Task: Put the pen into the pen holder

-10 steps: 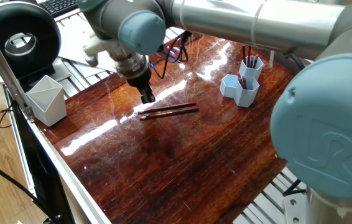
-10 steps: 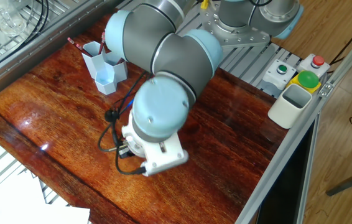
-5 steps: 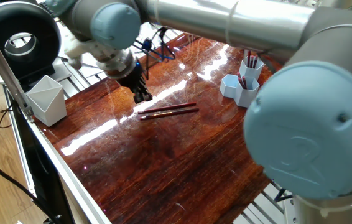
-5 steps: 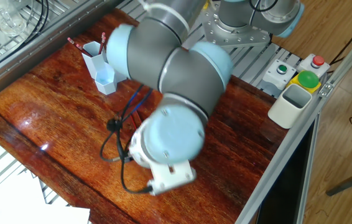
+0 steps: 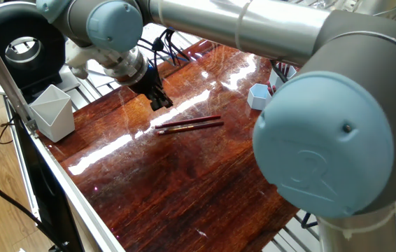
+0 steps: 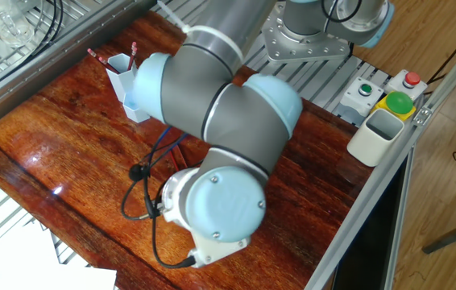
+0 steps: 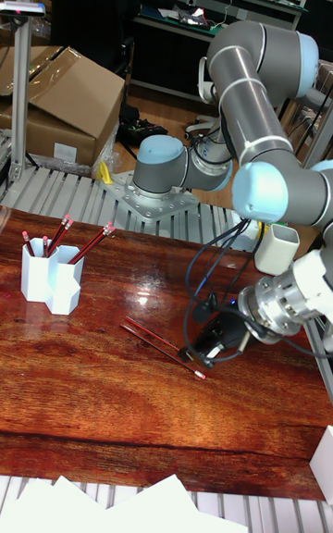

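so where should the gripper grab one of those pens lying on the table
Probably mid-shaft, coming straight down from above. The two pens lie flat and nearly parallel on the table, close together, so the fingers should close across the thin shaft of the outer pen, not along it. The gripper hangs just beside their left ends.

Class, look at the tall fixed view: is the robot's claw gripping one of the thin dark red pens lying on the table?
No: both thin dark red pens lie flat on the glossy wooden table, with the black claw beside them holding nothing.
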Available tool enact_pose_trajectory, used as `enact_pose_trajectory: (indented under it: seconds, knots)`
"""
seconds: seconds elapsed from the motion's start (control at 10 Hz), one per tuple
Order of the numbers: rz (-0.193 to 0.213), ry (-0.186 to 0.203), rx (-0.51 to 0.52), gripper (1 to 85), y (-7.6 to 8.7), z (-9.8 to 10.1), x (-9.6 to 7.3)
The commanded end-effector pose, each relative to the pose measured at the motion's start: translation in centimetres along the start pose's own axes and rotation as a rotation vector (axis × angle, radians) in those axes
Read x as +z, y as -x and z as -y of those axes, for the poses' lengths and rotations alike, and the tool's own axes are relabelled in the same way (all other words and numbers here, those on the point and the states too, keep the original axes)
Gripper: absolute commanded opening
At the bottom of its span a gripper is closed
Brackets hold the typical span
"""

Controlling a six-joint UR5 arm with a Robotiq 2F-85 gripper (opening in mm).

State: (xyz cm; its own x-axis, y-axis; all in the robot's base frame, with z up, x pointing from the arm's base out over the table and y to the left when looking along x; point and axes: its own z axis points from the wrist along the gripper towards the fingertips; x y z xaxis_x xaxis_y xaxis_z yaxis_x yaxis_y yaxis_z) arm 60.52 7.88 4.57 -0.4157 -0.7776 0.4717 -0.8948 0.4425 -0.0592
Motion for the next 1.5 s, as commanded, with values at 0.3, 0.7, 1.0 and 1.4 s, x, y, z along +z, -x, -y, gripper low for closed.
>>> enact_pose_trajectory:
  seconds: [0.3, 0.7, 1.0, 1.4]
  knots:
    - [-0.012, 0.067, 0.003, 77.7, -0.3, -1.9, 2.3]
    - [-0.013, 0.086, 0.011, 85.0, -0.5, -2.4, 1.9]
    - [-0.002, 0.096, 0.018, 85.0, -0.2, -2.7, 1.8]
    - [0.003, 0.078, 0.038, 73.3, 0.3, -2.3, 2.5]
